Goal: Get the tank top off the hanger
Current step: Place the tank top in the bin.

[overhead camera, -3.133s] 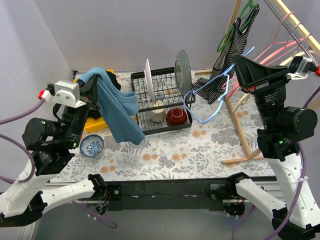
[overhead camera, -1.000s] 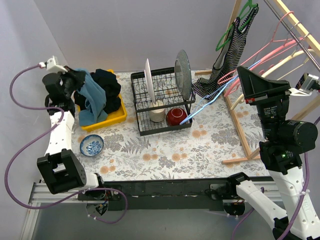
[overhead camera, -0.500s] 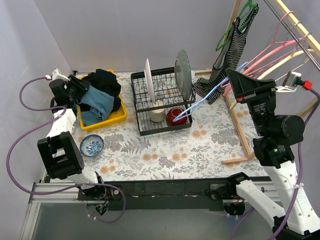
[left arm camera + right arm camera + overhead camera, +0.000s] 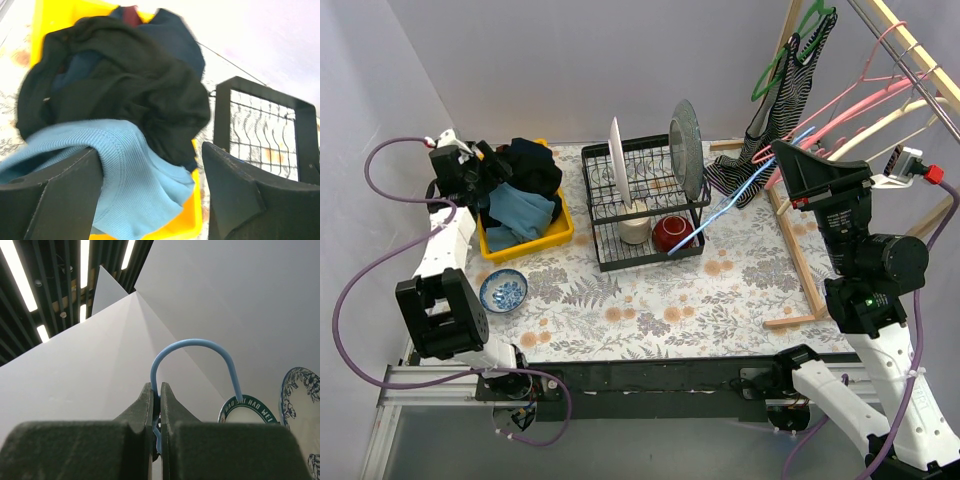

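so the blue tank top (image 4: 520, 212) is lying in the yellow bin (image 4: 558, 232) at the far left of the counter (image 4: 720, 290), right under our left gripper (image 4: 152, 155), jaws spread wide with nothing pinched. left arm's the nearer one. right gripper (image 4: 156, 390) is clamped on the bare blue hanger (image 4: 735, 198), well apart, long axis slanting toward the dish rack (image 4: 645, 205). count: one tank top, one blue hanger.

Left gripper (image 4: 152, 155) splayed (right gripper (image 4: 156, 390) pinched)
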Motion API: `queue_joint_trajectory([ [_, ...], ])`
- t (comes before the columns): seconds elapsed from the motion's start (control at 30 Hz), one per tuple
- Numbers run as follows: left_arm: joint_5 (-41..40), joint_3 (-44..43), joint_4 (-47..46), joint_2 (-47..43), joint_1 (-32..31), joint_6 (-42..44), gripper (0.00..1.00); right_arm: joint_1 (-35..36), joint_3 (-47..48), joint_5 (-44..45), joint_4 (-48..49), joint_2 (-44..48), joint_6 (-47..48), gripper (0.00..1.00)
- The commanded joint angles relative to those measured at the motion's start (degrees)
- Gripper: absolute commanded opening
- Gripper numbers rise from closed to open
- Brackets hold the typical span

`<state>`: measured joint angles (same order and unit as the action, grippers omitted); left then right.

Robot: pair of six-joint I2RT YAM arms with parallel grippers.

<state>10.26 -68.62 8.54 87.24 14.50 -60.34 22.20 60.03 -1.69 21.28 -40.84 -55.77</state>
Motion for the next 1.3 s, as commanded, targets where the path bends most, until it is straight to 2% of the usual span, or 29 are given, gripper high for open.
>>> queue_joint_trajectory([
  [0.0,-2.44,-0.99,2.02,-3.31,-2.63,3.82,0.74,-0.14,0.09,0.11,3.86,0.59,-0.22,0.01],
  [0.27,11.16,-0.99,-2.11,3.71,-4.12,5.05,0.69,-0.05,0.61,0.29,3.07,0.76,0.13,0.01],
  [0.37,13.02,-3.18,-0.11,5.22,-5.27,6.54,0.69,-0.05,1.05,0.38,2.63,0.85,0.48,0.01],
  [0.43,10.50,-4.67,2.09,5.31,-5.97,7.86,0.70,-0.05,1.23,0.38,2.37,1.02,0.75,0.01],
  [0.47,7.87,-6.86,5.58,5.22,-7.02,8.47,0.72,-0.13,1.40,0.46,2.19,1.11,0.84,0.01],
  [0.5,1.49,-8.10,7.70,5.48,-7.55,9.18,0.73,-0.14,1.49,0.46,2.10,1.11,0.92,0.01],
  [0.63,-6.20,-11.53,13.87,5.31,-8.79,11.64,0.75,-0.05,1.58,0.64,2.01,1.11,1.19,0.01],
  [0.87,-8.59,-11.97,16.16,2.32,-10.55,14.10,0.79,-0.05,2.02,0.20,1.93,0.59,1.28,0.01],
  [1.0,-12.89,-14.08,18.53,2.14,-11.16,15.15,0.80,-0.05,2.11,0.20,1.84,0.58,1.28,0.01],
  [1.27,-16.59,-19.62,22.05,3.29,-11.60,14.73,0.82,-0.05,2.98,0.02,1.75,-0.03,1.36,0.01],
])
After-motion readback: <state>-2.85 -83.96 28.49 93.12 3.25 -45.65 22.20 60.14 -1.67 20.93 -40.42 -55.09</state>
